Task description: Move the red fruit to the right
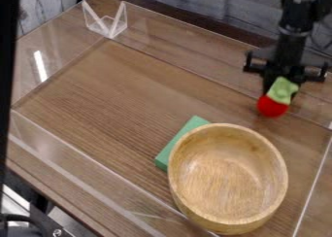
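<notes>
Red fruit at the hand, beyond the bowl

Nearest sits the wooden bowl (pixel 228 179), the green sponge (pixel 181 142) at its left edge; past them, toward the right side of the bench (pixel 97 105), is the red fruit (pixel 273 106), leafy cap up — the dark hand (pixel 282 83) closed on that cap. If the grip on the soft-looking leaves is shallow, the fruit could slip and roll; lowered too near the bowl, it might catch the rim.

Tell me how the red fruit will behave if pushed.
The red fruit looks rounded, so it would probably roll rather than slide. Its soft, matte surface suggests fabric, so it is likely light and perhaps a little slippery.
</notes>
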`<state>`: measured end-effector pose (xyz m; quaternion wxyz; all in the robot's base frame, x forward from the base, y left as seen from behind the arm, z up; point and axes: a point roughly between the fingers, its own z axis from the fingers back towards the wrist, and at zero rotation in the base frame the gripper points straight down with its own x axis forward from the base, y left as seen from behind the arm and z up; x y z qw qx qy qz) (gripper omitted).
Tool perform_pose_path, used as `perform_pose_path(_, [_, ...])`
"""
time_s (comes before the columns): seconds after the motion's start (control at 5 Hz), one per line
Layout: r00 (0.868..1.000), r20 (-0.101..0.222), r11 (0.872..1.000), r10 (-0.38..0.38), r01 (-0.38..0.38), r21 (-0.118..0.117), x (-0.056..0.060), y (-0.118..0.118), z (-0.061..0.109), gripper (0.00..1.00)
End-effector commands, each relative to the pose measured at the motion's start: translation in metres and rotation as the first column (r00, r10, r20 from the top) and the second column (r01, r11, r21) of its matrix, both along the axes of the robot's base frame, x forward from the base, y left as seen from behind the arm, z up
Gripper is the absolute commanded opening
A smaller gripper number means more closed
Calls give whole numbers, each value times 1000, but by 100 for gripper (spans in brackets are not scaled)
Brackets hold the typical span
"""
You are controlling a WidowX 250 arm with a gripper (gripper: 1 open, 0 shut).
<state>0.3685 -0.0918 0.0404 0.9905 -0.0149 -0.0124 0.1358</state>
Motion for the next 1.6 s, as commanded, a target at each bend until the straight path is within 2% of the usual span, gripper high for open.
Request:
perform_pose_path(0.0, [999,47,1000,-16,16,-2,8,-6,2,100])
perform_pose_path(0.2, [999,40,1000,22,-22,-1,5,-1,-4,0])
perform_pose_path(0.4, [998,34,999,53,-53,-11,6,3,-9,100])
perform_pose_path(0.6, [996,28,996,85,-85,-20,6,8,-13,100])
perform_pose_path(0.8, [994,30,994,101,-101,-30,7,9,-9,0])
perform_pose_path(1.0, [993,34,993,114,-113,-47,8,10,-1,0])
perform_pose_path(1.4, [992,30,989,125,-122,-78,-3,9,19,0])
